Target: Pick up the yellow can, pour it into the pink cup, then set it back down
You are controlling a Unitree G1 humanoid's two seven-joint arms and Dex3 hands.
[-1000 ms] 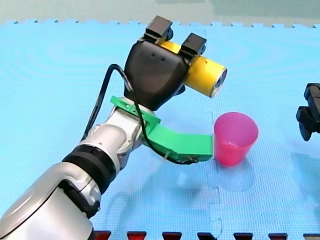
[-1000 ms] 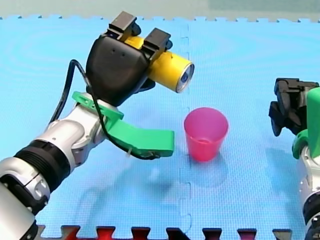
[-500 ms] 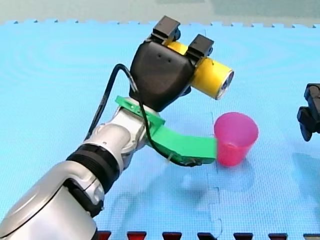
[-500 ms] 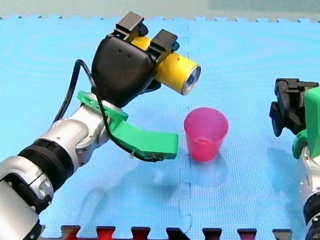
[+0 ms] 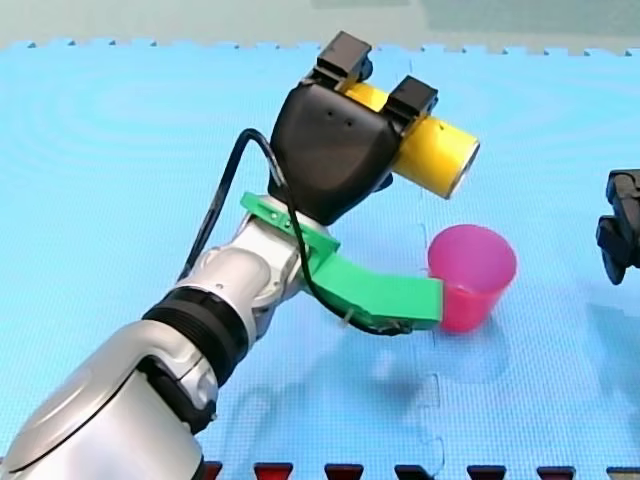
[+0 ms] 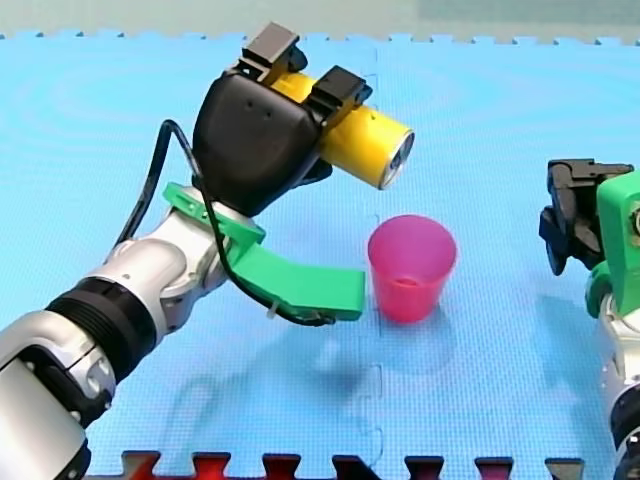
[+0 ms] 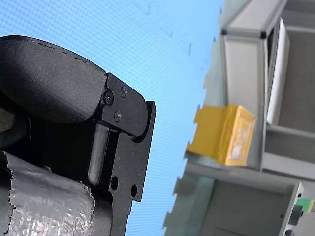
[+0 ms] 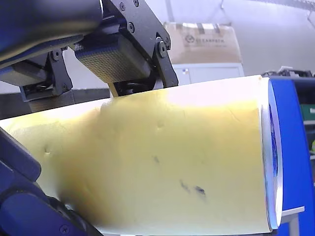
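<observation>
Second head view | our left hand (image 6: 260,130) clamps yellow can (image 6: 375,150), tipped near pink cup (image 6: 410,265) | pickup done; pour, set-down remain | right hand (image 6: 570,215) at right edge, state unclear

The green bracket (image 5: 385,293) hides the lower left of the pink cup (image 5: 480,268).

The left hand (image 6: 262,128) has carried the yellow can (image 6: 372,150) nearer the pink cup (image 6: 411,266).
</observation>
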